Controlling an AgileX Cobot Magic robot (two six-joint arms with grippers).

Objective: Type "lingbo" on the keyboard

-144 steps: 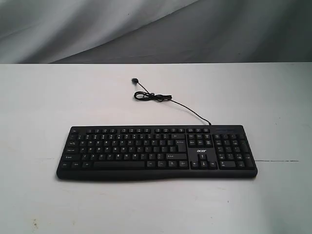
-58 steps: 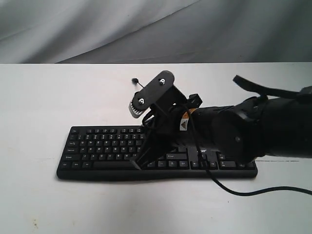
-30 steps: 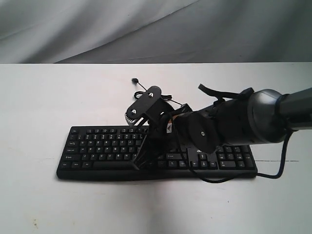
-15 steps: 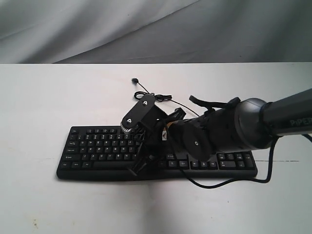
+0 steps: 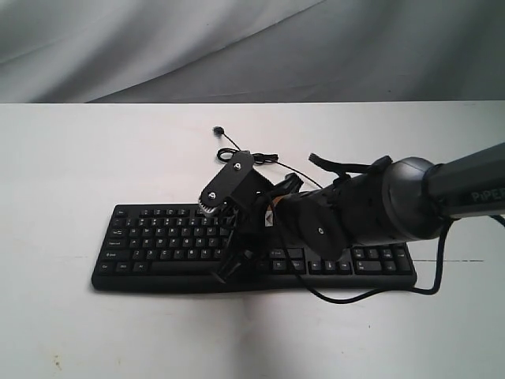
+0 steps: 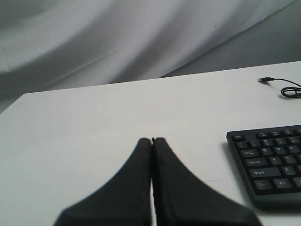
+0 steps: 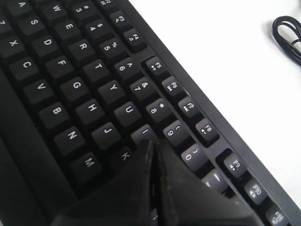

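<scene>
The black keyboard lies across the middle of the white table, its right half partly hidden by my right arm. My right gripper is shut, with nothing in it, and points down over the letter keys. In the right wrist view its joined tips sit at the edge of the I key, between K and 9 on the keyboard; I cannot tell whether they touch. My left gripper is shut and empty above bare table, to the side of the keyboard's Esc end.
The thin black cable coils on the table behind the keyboard, with its plug lying farther back. A grey draped cloth closes the far side. My right arm's own cable loops over the table in front of the keyboard.
My right arm has come in from the right and lowered its shut gripper onto the letter keys. Over the last half second the tips shifted only slightly to the right.
</scene>
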